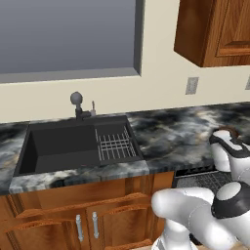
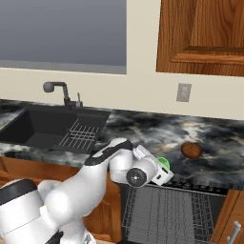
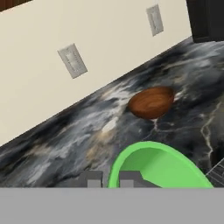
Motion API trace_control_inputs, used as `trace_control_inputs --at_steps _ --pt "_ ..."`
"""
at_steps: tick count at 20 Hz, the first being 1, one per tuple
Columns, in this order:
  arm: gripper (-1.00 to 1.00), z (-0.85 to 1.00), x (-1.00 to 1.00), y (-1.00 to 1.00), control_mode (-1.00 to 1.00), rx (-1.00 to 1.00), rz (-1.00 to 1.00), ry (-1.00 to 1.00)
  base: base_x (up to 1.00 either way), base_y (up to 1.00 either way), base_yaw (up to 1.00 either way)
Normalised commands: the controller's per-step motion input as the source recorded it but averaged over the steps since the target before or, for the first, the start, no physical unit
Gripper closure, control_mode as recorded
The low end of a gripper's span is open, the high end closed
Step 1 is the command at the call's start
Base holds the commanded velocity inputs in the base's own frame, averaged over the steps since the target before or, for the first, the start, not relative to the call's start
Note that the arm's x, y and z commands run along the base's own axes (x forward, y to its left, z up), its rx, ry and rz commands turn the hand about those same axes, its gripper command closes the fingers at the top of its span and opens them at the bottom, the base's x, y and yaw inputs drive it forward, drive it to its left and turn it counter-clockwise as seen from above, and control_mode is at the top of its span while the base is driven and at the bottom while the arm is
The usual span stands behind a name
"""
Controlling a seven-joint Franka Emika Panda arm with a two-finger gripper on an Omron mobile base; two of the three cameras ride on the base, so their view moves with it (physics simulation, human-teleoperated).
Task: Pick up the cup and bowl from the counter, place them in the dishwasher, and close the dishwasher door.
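I see a long dark marbled counter (image 2: 157, 131) running under a cream wall, its black stone streaked with grey-white swirls and finished with a pale front edge. A black sink basin (image 1: 63, 146) is set into it on the left, with a small wire rack (image 1: 115, 145) in its right part and a dark faucet (image 2: 56, 89) behind. Above the sink there is a grey window (image 1: 68, 36); to the right hangs a wooden wall cabinet (image 2: 200, 35), and a pale outlet plate (image 2: 183, 92) sits on the wall below it.

Beneath the counter I see brown cabinet doors with silver handles (image 1: 85, 227), and to their right the open dishwasher (image 2: 171, 209) with its grey wire rack pulled into sight.

The gripper (image 3: 106, 179) is at the counter's front edge, above the rack. Its two tips stand astride the near rim of the green cup (image 3: 157, 166), one inside and one outside; I cannot tell whether they pinch it. The reddish-brown bowl (image 2: 192, 150) rests on the counter beyond the cup, apart from it and nearer the wall.
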Motion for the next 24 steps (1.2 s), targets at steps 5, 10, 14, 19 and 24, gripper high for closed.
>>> trace_control_inputs --at_steps 5,10,14,19,24 --pt "1.0 0.56 -0.45 -0.1 -1.0 0.15 -0.13 -0.04 0.0 0.0 0.0" --pt "1.0 0.09 -0.38 -0.14 -1.0 0.18 -0.1 0.0 0.0 0.0 0.0" --pt "1.0 0.0 -0.3 -0.12 -1.0 0.26 -0.07 0.0 0.0 0.0 0.0" --pt "1.0 0.0 -0.21 -0.11 -1.0 0.2 -0.03 0.0 0.0 0.0 0.0" --pt "1.0 -0.12 -0.03 0.0 -1.0 0.03 0.0 0.0 0.0 0.0 0.0"
